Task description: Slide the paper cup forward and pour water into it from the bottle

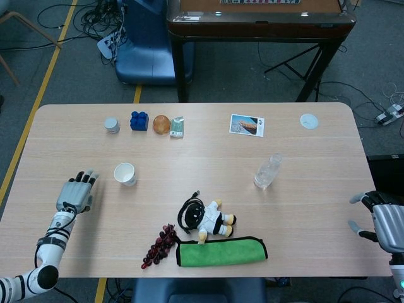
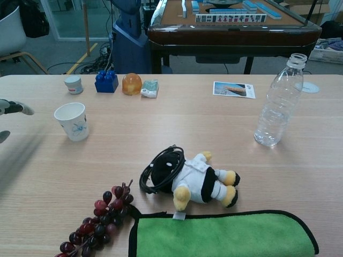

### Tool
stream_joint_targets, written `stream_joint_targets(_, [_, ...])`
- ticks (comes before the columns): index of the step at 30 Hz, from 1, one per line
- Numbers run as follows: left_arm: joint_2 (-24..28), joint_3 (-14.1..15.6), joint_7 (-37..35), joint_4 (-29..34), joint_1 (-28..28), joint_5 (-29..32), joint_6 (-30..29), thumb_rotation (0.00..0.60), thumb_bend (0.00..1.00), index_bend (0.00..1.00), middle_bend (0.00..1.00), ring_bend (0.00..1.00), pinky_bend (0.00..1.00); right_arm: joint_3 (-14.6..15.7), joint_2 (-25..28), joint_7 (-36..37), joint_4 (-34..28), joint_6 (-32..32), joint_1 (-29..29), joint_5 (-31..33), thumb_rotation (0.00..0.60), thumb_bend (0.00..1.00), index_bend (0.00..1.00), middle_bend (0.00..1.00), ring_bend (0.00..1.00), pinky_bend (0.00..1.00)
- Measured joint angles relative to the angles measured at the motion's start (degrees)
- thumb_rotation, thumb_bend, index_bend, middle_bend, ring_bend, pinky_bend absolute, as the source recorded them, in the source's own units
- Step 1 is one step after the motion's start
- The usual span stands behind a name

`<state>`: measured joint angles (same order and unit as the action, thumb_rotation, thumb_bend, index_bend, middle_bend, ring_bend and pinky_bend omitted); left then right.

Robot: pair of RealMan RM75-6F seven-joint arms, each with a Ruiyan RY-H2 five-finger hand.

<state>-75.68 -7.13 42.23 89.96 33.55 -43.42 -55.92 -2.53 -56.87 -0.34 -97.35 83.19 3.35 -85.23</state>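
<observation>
The white paper cup [image 1: 125, 173] [image 2: 72, 121] stands upright on the left half of the table. My left hand [image 1: 76, 192] hovers just left of it, fingers apart and holding nothing; only its fingertips [image 2: 15, 108] show at the chest view's left edge. The clear plastic bottle [image 1: 267, 171] [image 2: 278, 101] stands uncapped on the right half of the table, with a little water at its bottom. My right hand [image 1: 382, 221] waits open at the table's right front corner, far from the bottle.
A panda plush [image 1: 207, 219], dark grapes [image 1: 159, 245] and a green cloth [image 1: 221, 250] lie near the front edge. A small white tub [image 1: 112, 125], blue block [image 1: 139, 120], orange ball [image 1: 161, 124], small packet [image 1: 177, 127], photo card [image 1: 247, 125] and pale round disc sit along the back.
</observation>
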Motion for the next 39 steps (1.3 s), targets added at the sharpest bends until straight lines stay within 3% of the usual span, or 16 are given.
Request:
stream_joint_targets(21, [-3.36, 1.56, 7.53, 0.9, 8.78, 10.51, -0.56, 0.6, 0.54, 0.0, 0.0, 0.0, 0.2, 0.19, 0.54, 0.1, -0.62, -0.17, -0.17, 0.04, 0.6, 0.18, 0.43, 0.38, 0.28, 0.44])
stream_joint_targets(39, [-6.34, 2.54, 11.18, 4.67, 14.0, 12.32, -4.43, 0.6, 0.54, 0.0, 0.0, 0.0, 0.2, 0.34, 1.13, 1.04, -0.94, 0.6, -0.49, -0.91, 0.6, 0.18, 0.43, 0.38, 0.28, 0.44])
